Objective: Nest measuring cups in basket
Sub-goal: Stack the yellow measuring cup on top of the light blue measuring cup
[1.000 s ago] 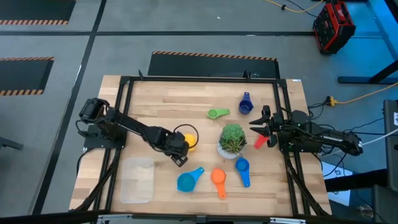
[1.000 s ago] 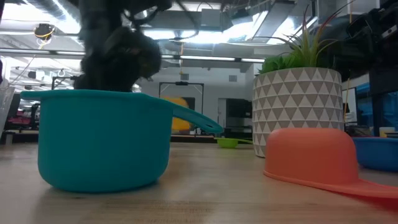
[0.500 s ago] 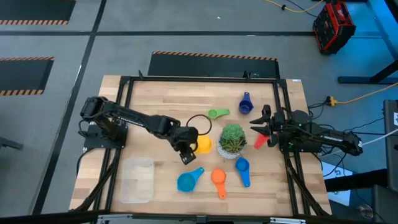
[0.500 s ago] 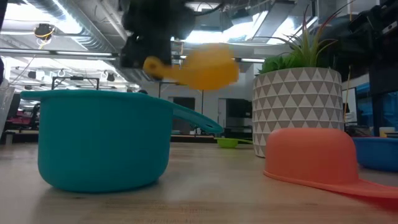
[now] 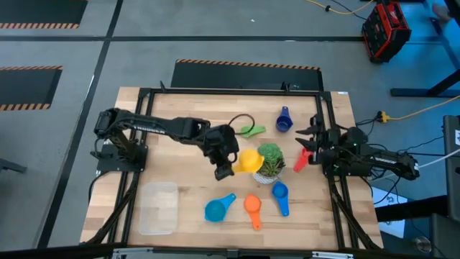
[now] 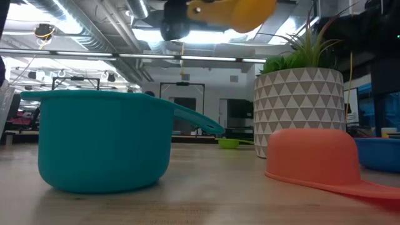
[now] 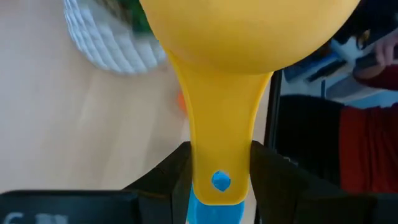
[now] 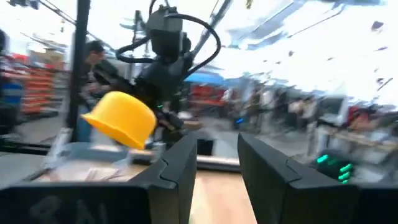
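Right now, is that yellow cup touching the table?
Apart. The low view shows the yellow cup held high by the left gripper, far above the table.

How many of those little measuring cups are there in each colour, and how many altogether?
Yellow measuring cup, held by its handle in the left claw: 1
Green measuring cup: 1
Orange measuring cup: 1
Red measuring cup, at the right claw: 1
Blue measuring cups, dark, teal and mid-blue: 3
Total: 7
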Controlling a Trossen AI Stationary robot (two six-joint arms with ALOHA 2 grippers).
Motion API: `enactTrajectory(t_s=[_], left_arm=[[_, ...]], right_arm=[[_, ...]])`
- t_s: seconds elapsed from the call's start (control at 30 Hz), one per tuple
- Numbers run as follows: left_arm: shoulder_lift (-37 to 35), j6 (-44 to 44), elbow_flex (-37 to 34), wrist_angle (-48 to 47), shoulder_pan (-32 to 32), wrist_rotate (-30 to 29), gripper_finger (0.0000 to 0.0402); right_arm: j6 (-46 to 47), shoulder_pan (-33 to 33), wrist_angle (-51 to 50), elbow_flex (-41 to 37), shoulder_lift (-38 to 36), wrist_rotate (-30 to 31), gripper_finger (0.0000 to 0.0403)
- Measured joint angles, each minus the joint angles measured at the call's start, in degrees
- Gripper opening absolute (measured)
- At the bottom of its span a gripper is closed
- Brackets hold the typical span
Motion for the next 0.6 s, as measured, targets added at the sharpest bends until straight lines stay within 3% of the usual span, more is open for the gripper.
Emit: enactTrajectory(t_s=[0.37,0.6], left_arm=[[-0.1,1.9,3.1,4.6,6.1,-0.1,0.0134],[-0.1,1.5,3.1,7.8,8.7,0.0,0.0134]], right_arm=[[-13.3,0.0,6.9,1.0,0.7,0.3,0.0123],[-21.8,0.0,6.9,6.7,9.3,0.3,0.0123]])
